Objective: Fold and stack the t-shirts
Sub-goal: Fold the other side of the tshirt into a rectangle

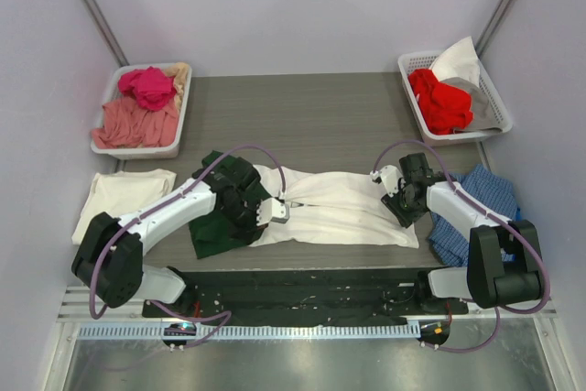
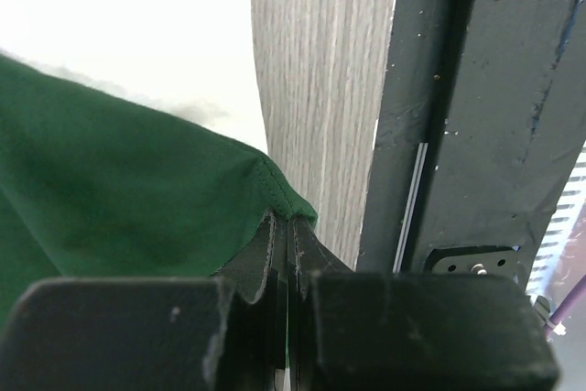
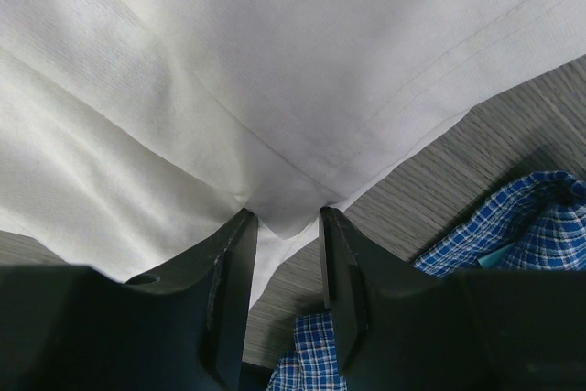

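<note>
On bench (image 1: 320, 107): white tee (image 1: 339, 203), green tee (image 1: 215, 226) lying unstacked.
Left tool (image 2: 288, 226): clamping green hem.
Right tool (image 3: 286, 217): apart, straddling white corner.

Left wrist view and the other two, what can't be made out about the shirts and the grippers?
- Green t-shirt: top view, the left arm covers its middle; left wrist view, the frame edge cuts it off.
- White t-shirt: no print shows in any view.
- Right gripper: right wrist view, a white corner lies between its fingers; pinched or not, unclear.
- Checked cloth: top view, the right arm hides part.
</note>
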`<action>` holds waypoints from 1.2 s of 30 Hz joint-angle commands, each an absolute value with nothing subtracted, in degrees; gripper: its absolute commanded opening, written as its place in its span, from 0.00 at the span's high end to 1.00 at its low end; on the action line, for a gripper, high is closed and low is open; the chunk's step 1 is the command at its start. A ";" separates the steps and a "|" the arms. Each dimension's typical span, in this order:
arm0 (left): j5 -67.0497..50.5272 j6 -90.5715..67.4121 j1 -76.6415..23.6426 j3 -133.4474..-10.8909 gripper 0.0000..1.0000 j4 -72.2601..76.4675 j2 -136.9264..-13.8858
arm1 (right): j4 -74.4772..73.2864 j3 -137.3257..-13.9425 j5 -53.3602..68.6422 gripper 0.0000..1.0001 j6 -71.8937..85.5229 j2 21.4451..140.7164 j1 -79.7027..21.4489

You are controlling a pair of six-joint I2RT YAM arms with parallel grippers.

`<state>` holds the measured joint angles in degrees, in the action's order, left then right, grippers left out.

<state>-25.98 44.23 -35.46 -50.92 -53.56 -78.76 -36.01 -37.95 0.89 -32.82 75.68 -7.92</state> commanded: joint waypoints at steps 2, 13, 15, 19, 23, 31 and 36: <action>-26.72 41.58 -37.00 -53.08 1.00 -52.21 -78.66 | -34.01 -36.65 0.26 0.58 -32.61 77.43 -8.26; -27.07 39.73 -39.29 -54.23 0.84 -51.15 -79.28 | -33.84 -36.65 0.26 0.58 -32.78 77.78 -8.17; -27.25 39.46 -39.29 -53.97 0.80 -50.80 -77.44 | -33.84 -36.83 0.26 0.58 -32.70 77.87 -8.26; -25.94 39.38 -39.37 -54.40 0.66 -51.94 -74.54 | -33.84 -36.91 0.26 0.58 -32.78 77.87 -8.26; -20.51 39.02 -39.37 -52.75 0.65 -48.79 -70.15 | -33.05 -37.00 0.26 0.58 -32.61 77.08 -8.17; -7.56 38.67 -37.28 -45.88 0.33 -32.26 -67.85 | -31.46 -40.34 -3.25 0.49 -31.82 73.57 -8.26; -4.31 37.45 -32.36 -45.09 0.20 -26.39 -71.01 | -31.03 -44.72 -2.73 0.27 -31.64 71.99 -8.17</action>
<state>-9.21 39.03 -36.07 -45.56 -35.64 -69.84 -34.44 -39.53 -2.24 -32.32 74.56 -8.14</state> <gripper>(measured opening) 0.781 0.707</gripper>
